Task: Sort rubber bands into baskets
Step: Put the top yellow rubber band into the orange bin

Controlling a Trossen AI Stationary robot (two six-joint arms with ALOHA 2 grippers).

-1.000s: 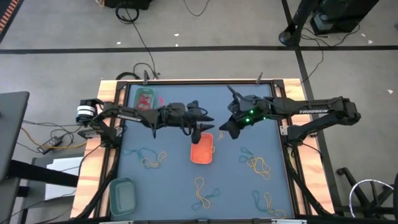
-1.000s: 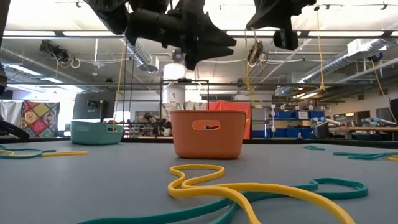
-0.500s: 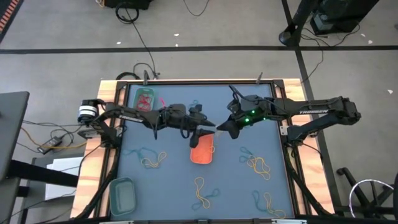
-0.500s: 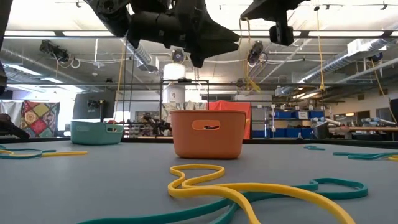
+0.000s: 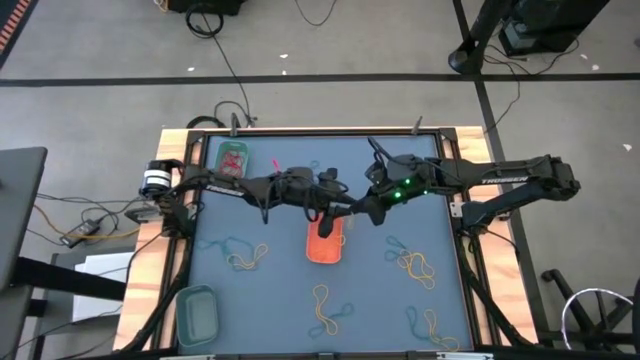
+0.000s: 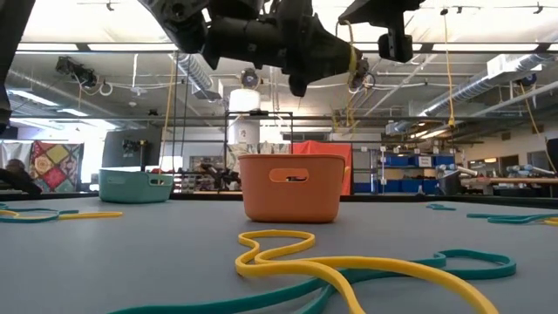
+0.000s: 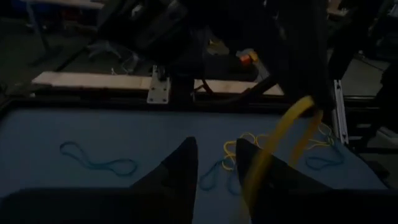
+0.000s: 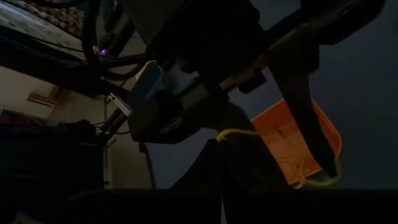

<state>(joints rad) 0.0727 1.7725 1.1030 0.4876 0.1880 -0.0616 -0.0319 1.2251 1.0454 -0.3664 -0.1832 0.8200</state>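
- While both arms meet above the table (image 5: 280,275), three baskets show: an orange basket (image 5: 325,245) just below the left pincer (image 5: 345,207), a bright green basket (image 5: 232,159) well off toward that arm's base, and a teal basket (image 5: 197,311) at the near left corner.
- Red bands lie in the green one; yellow loops lie in the orange one.
- Loose rubber bands (image 5: 415,265) lie in about six clusters.
- Right pincer (image 5: 368,210), pressed together, pinches a yellow band (image 6: 352,52) that hangs between both pincers.
- Left pincer's fingers (image 7: 180,171) stand slightly spread beside that band.
- Since a second ago, the left pincer has reached right and narrowed.
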